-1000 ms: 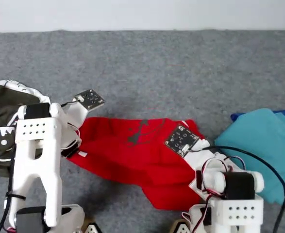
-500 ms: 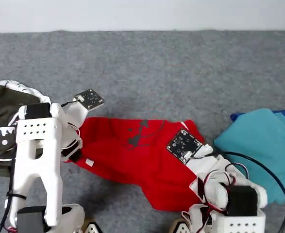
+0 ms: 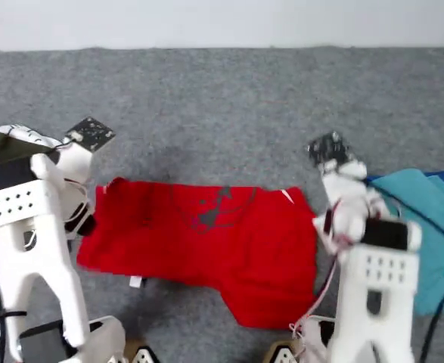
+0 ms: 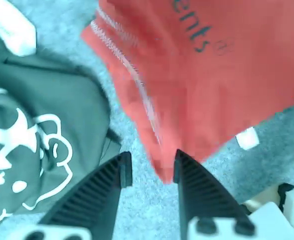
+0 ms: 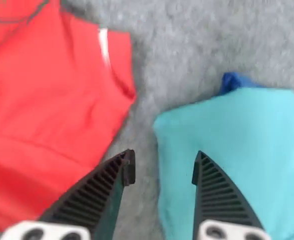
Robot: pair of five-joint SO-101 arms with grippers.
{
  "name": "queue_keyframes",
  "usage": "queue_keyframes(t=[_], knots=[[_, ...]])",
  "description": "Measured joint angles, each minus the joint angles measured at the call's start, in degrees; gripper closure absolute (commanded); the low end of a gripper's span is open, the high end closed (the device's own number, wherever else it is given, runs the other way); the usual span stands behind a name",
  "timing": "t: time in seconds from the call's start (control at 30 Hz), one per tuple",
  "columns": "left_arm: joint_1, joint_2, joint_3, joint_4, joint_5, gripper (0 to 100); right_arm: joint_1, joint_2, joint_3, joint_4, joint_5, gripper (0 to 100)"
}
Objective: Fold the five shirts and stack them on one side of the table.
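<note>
Left gripper [image 4: 151, 167] hung with its jaws moderately apart and nothing clamped. The near corner of the red shirt [image 3: 206, 234] reached into the gap between them. Right gripper [image 5: 162, 165] was likewise parted and empty, poised over the bare strip of grey table [image 3: 229, 106] between the red shirt and the teal shirt [image 3: 418, 227].

The red shirt lay spread flat across the middle of the table. Its long axis ran from one arm to the other, so each gripper stood at one short end of it. The left gripper was the closer of the two, right at the cloth's edge, while the right one sat just beside the opposite edge and off the fabric. Any fold along that axis would probably need both ends taken at once.

The teal shirt sat folded at the right side of the table, atop a blue shirt [image 5: 234, 81] peeking out behind it. A dark shirt with white print [image 4: 36, 135] lay bunched at the left, just beside the red one's corner. Both arms rose steeply, wrists pitched down at the table.
</note>
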Motion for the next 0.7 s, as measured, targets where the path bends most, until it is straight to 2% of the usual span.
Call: queue_keyframes(t=[0.17,0.33,0.5,0.7], knots=[[-0.79,0.0,0.0,-2.02,0.0,86,-4.4,17.32,-10.81,-2.55,-0.44,80.5],[3.87,0.0,0.0,-9.49,2.55,86,-11.16,33.76,-21.89,-4.84,-4.4,80.5],[10.02,0.0,6.77,-25.32,11.25,86,-13.1,46.95,-31.56,-5.1,-6.68,80.5],[15.74,0.0,20.31,-46.59,18.37,86,-13.1,56.0,-35.34,-5.19,-7.03,80.5]])
